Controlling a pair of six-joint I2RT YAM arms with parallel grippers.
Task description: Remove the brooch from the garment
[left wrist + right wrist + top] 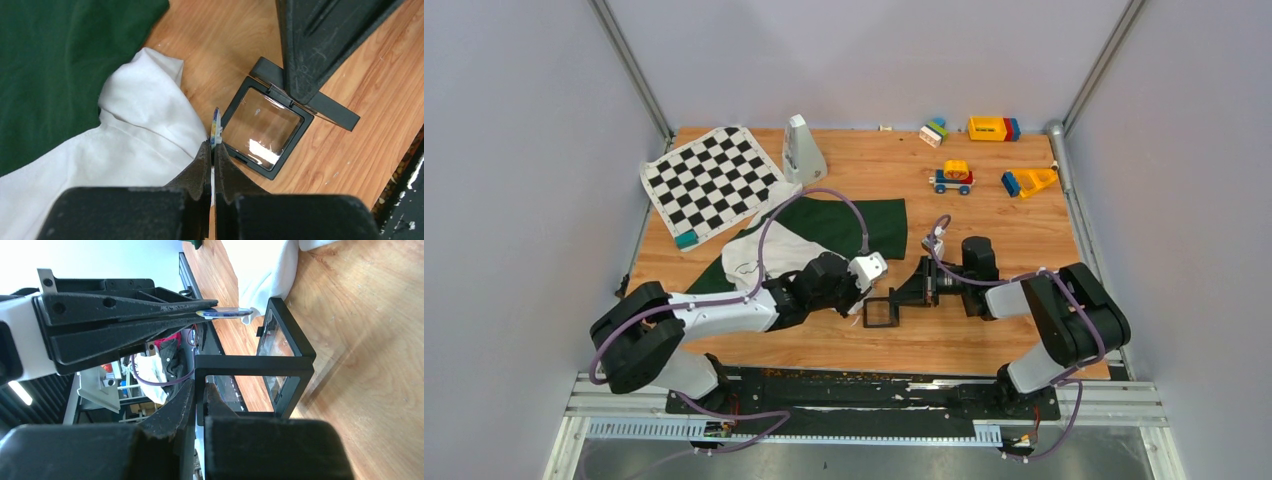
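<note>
A: Where is the brooch (215, 126) sitting?

B: It is sticking up edge-on from the left fingers (207, 157), which are pinching it tight. It is hanging right at the rim of the case (262, 129), on the side facing the shirt (150, 135).

A: Is it touching the cloth?

B: I cannot tell. The shirt's white fold is bunching up just beside that corner of the case, and the green sleeve is spreading out beyond it.

A: And the right fingers (190, 397)?

B: They are clamping narrowly on the case's black frame, coming in from the side away from the shirt. The case is standing open, its clear film facing up.

A: Anything crowding it?

B: One right finger is hanging over the case's far half. The mat (709, 180) is lying past the shirt, well apart from the case. The toys (951, 178) are sitting far from the case, at the back of the surface (984, 340).
</note>
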